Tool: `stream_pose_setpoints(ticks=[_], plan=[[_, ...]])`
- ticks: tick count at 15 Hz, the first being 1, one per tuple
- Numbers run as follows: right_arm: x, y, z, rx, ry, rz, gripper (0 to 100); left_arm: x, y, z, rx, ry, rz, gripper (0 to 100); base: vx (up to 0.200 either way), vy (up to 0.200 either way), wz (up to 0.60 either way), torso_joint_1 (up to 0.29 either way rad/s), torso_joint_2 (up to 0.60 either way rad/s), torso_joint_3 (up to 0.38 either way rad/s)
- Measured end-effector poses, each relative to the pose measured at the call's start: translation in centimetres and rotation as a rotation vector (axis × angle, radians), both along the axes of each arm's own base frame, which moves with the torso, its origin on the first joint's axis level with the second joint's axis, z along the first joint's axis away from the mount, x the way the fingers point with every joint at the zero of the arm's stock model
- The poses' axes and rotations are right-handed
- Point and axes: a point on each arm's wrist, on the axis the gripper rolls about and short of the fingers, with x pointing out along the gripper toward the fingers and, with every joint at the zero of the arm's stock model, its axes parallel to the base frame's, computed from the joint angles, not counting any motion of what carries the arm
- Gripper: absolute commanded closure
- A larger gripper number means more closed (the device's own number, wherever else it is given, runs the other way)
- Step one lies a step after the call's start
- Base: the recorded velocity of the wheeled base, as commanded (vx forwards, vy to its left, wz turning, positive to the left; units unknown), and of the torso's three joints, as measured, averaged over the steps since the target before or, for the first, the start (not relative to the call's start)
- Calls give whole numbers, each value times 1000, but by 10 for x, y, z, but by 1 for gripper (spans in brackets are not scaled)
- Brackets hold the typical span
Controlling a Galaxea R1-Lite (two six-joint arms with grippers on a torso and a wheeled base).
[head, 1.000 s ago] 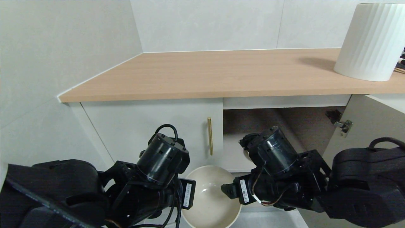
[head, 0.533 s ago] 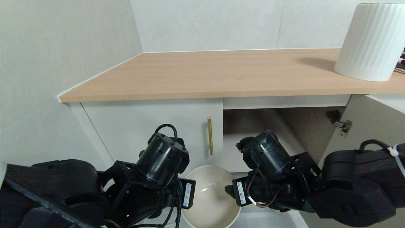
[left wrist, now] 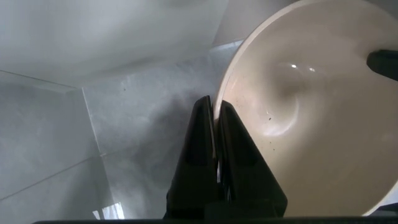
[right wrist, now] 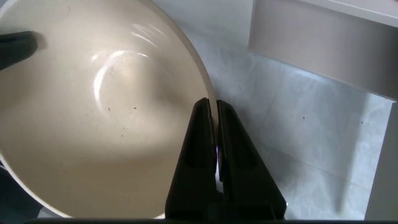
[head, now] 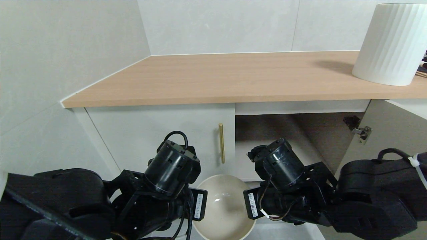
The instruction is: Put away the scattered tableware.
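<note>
A cream bowl (head: 223, 208) held from both sides, low before the cabinet (head: 156, 126).
The left gripper (left wrist: 215, 118) has its fingers pinched narrowly on the bowl's left rim; the right gripper (right wrist: 216, 118) clamps the right rim, below the open cabinet.

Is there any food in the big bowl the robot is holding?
Empty. The bowl shows its bare cream inside, with only a few tiny dark specks and a shine of light.

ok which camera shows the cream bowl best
The right wrist view: the cream round ceramic bowl shows most of its inside, rim pinched by the right gripper. The left wrist view shows about half of it, the head view a middle strip between both arms.
</note>
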Motion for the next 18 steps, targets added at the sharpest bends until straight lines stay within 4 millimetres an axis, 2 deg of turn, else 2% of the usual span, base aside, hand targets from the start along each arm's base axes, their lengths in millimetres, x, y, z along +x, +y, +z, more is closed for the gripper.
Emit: stream_pose_setpoints(ticks=[5,6,14,18], plan=[[0,0,0,-2,0,1,100,0,0,0,10,-8,10,100,0,0,0,0,0,0],[0,0,0,-1,0,1,100,0,0,0,11,-8,10,0,0,0,0,0,0,0],[-1,-2,-3,-20,7,5,100,0,1,1,12,-14,15,0,0,0,0,0,0,0],[-4,-16,-15,-162,100,10,100,-1,2,2,10,-16,14,0,0,0,0,0,0,0]])
